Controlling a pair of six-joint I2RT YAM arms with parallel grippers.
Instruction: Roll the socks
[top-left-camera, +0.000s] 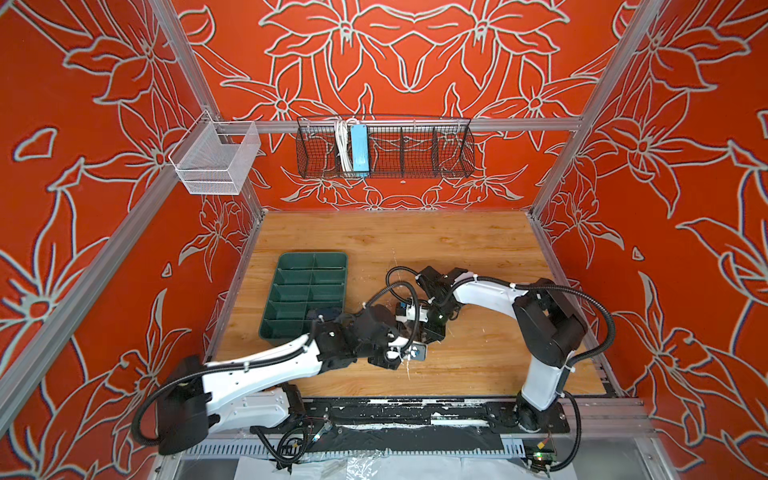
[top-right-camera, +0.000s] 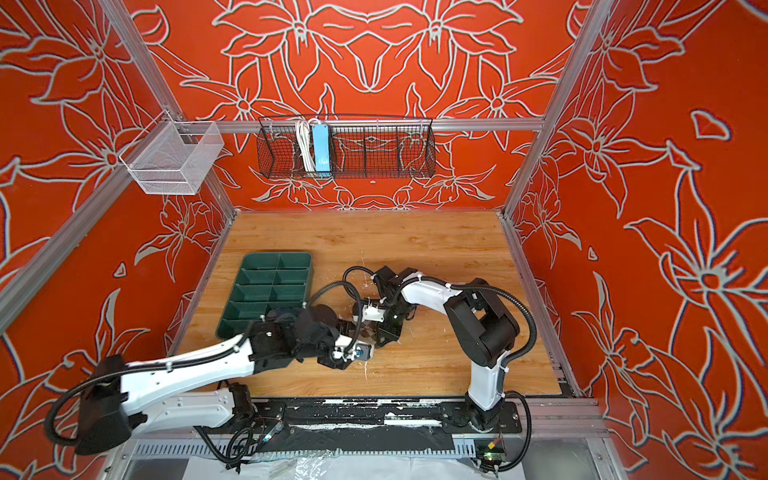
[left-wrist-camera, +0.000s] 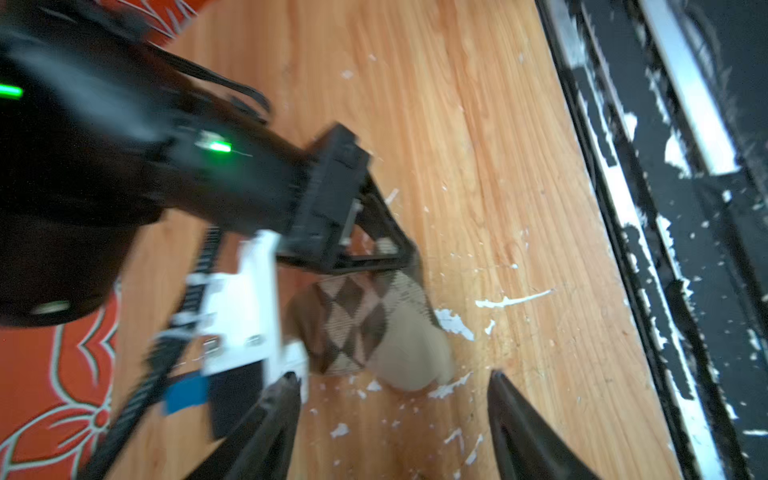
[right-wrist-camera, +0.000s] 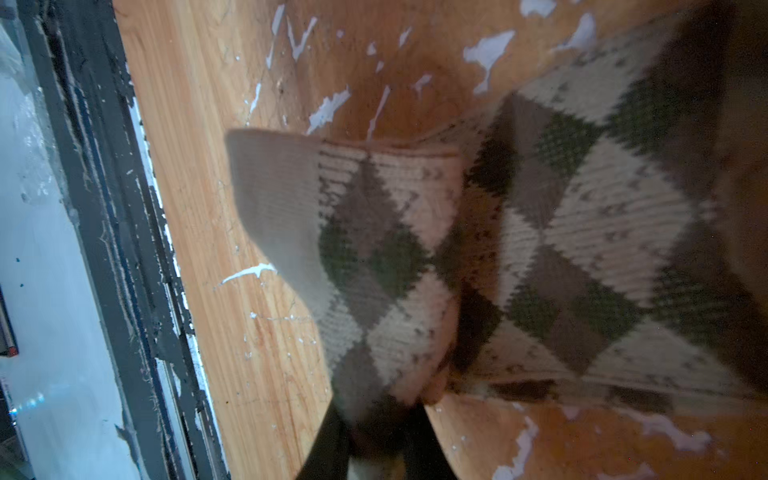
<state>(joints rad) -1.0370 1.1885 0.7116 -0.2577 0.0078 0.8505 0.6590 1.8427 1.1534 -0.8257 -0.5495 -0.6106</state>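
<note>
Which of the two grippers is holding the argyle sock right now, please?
The right gripper, shut on the argyle sock; the left gripper is open beside it, gripping nothing.

Light in both top views is bright and even; only soft, faint shadows lie on the wooden table (top-left-camera: 478, 365); the red walls (top-left-camera: 83, 232) bow outward at the edges; the left wrist view is smeared with motion blur; the right wrist view shows the argyle sock (right-wrist-camera: 395, 232) soft-focused, darkening close to the lens.
</note>
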